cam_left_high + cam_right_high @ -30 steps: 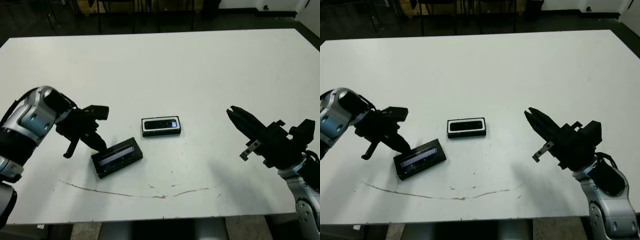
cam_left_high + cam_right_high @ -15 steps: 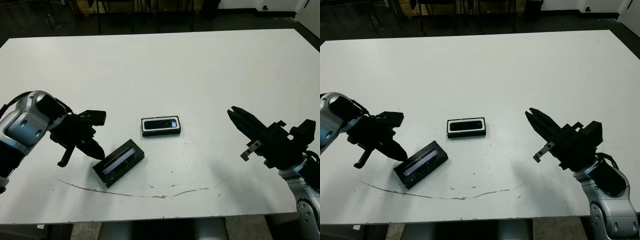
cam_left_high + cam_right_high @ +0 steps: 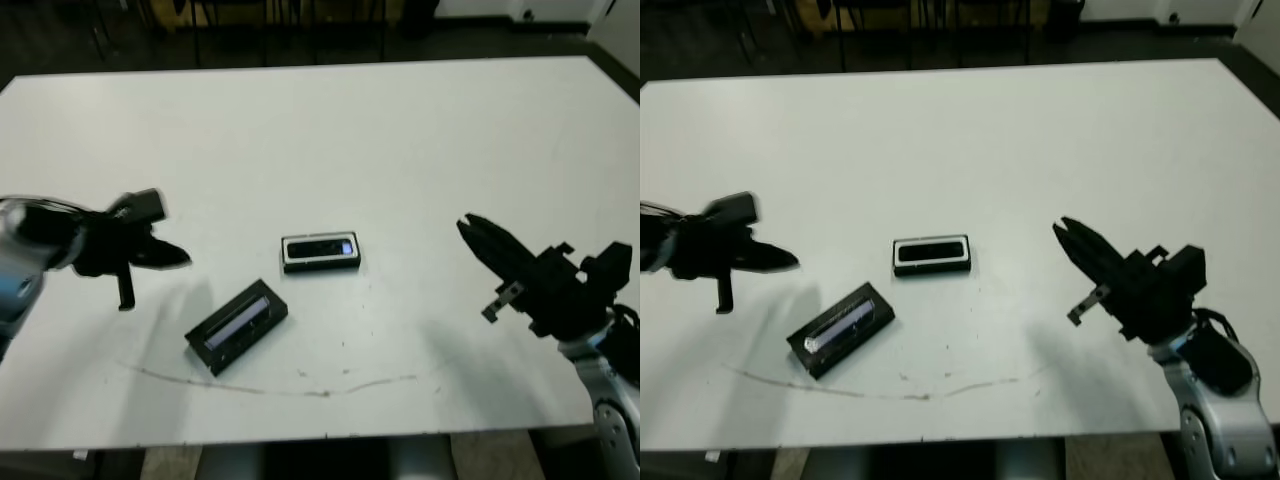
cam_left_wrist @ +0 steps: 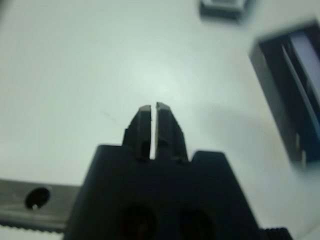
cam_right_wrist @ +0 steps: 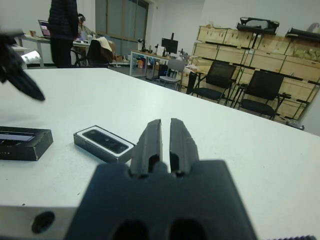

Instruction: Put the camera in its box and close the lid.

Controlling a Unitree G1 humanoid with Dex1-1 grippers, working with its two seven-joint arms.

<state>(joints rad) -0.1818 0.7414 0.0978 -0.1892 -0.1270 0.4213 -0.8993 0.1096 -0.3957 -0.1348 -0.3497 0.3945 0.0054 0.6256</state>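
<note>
Near the middle of the white table (image 3: 400, 150) sits the box (image 3: 321, 252), its black walls framing a white lining, and the camera (image 3: 322, 248) lies flat inside it, so the first half of the task looks done. That placement explains why nothing is being carried: neither arm holds anything.

Just in front of the box and toward the robot's left lies the lid (image 3: 236, 326), flat on the table, turned at an angle to the box, its pale shiny strip facing up. It is close to the box but apart from it, not over the opening, so the closing step is not yet done.

The left pincer (image 3: 160, 254) hangs above the table to the left of the lid, clear of it, blurred in the head views. Its own wrist view shows the two fingers (image 4: 143, 120) pressed almost together with only a hairline slit between them and nothing gripped; a corner of the lid shows at that picture's edge.

The right pincer (image 3: 478, 233) waits well apart on the right side, pointing inward toward the box. Its fingers (image 5: 151, 138) stand nearly together, empty.

Judging from this layout, the left arm is the likelier one to take the lid, which would need squaring up with the box before seating.
</note>
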